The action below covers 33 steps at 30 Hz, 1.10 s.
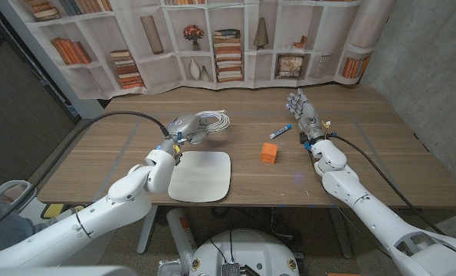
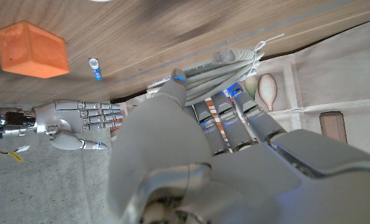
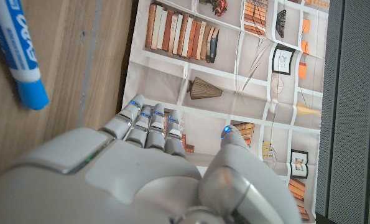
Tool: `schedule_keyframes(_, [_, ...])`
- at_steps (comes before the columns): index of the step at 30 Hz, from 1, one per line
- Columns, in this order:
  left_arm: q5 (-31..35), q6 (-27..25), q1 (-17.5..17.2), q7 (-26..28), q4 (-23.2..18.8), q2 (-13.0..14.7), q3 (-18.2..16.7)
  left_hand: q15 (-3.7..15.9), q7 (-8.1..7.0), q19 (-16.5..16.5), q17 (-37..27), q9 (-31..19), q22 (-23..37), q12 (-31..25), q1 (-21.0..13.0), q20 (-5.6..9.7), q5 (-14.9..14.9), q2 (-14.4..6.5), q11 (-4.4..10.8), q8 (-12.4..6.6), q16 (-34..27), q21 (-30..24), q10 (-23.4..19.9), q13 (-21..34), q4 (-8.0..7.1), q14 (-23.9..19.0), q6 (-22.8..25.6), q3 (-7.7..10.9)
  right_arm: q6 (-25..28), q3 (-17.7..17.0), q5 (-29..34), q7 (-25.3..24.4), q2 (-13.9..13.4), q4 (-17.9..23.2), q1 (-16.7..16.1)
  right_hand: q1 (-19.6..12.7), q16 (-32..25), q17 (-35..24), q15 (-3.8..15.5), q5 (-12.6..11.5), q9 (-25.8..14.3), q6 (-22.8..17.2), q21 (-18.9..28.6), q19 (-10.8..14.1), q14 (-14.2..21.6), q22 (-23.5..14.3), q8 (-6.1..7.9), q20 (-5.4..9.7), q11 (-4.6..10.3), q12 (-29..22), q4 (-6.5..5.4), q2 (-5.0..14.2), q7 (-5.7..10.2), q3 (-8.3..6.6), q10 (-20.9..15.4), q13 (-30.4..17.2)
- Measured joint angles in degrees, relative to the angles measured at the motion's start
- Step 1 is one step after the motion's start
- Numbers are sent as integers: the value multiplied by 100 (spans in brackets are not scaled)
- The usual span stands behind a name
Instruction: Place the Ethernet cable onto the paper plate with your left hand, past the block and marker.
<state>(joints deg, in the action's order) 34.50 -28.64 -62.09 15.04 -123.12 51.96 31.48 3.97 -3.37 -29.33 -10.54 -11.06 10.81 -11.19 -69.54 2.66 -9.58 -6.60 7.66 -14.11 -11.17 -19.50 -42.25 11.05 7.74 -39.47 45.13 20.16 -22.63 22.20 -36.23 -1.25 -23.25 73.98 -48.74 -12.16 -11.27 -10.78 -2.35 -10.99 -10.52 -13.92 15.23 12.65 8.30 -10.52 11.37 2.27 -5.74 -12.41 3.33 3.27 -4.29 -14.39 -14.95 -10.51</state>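
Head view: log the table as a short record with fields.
cable: white coil, gripped by the left hand beyond the plate
plate: white, square, nothing on it, at the table's near edge
block: orange, right of the plate
marker: blue cap, beyond the block
right hand: holds nothing, fingers extended
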Motion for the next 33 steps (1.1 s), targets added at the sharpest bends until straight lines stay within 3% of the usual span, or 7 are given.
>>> schedule_keyframes(33, [143, 82, -839, 215, -544, 297, -391, 0, -24, 0, 1, -2, -3, 0, 37, 0, -23, 37, 0, 44, 0, -23, 0, 0, -15, 0, 23, 15, 40, 19, 27, 29, -13, -14, 75, 0, 0, 0, 0, 0, 0, 0, -41, -1, 0, 0, 0, -1, 0, 0, 0, 0, 0, 0, 0, 0])
